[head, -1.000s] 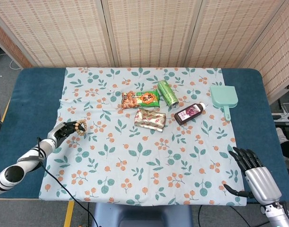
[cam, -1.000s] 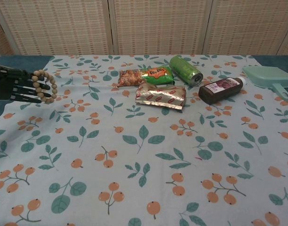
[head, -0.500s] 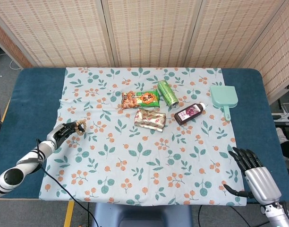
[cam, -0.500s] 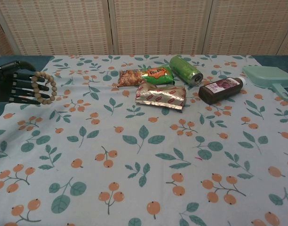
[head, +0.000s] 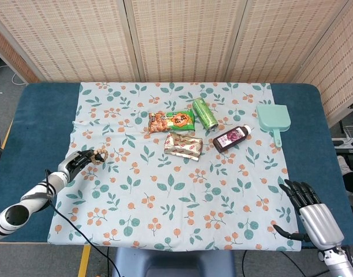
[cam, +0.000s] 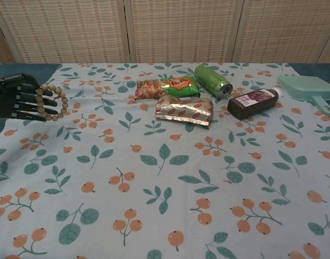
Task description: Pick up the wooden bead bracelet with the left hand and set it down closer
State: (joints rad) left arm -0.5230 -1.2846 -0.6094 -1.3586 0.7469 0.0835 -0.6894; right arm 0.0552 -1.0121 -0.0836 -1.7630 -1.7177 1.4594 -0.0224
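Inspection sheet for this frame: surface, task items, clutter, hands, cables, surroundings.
Surface: table with floral cloth.
Job's things: wooden bead bracelet held on the fingers of the left hand.
Clutter: snack bag, green can, foil packet, dark bottle, mint dustpan.
Hands: left holds the bracelet; right hand open, at the near right corner.
Cables: black cable along the left arm.
Surroundings: woven screen panels behind.
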